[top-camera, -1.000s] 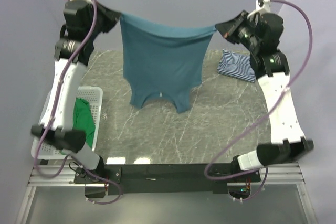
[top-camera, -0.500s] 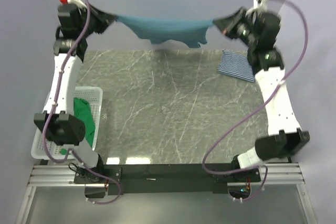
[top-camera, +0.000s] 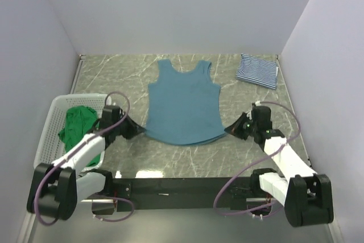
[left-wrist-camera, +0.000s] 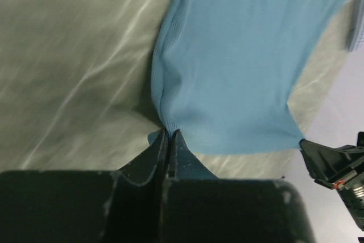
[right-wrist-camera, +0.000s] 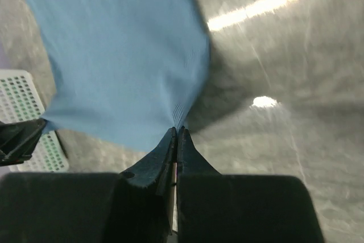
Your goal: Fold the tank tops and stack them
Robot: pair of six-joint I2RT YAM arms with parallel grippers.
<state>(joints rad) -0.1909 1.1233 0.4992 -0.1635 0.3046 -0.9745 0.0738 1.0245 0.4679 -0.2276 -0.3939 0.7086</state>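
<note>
The teal-blue tank top [top-camera: 185,106] is being laid out on the marble table, straps toward the back, hem toward me and still held up. My left gripper [top-camera: 142,132] is shut on its near-left hem corner, seen in the left wrist view [left-wrist-camera: 169,131]. My right gripper [top-camera: 227,131] is shut on the near-right hem corner, seen in the right wrist view [right-wrist-camera: 177,129]. The teal top takes up part of the left wrist view [left-wrist-camera: 244,55] and the right wrist view [right-wrist-camera: 119,55]. The striped tank top [top-camera: 257,70] lies folded at the back right. The green tank top [top-camera: 77,124] sits bunched in the basket.
A white mesh basket [top-camera: 50,135] stands at the left edge of the table [top-camera: 114,78]; it also shows in the right wrist view [right-wrist-camera: 23,101]. Grey walls close the back and both sides.
Both arms have come down and toward me from high at the back. The teal top, held up in the air before, now lies partly on the table, its hem still held just above it.
</note>
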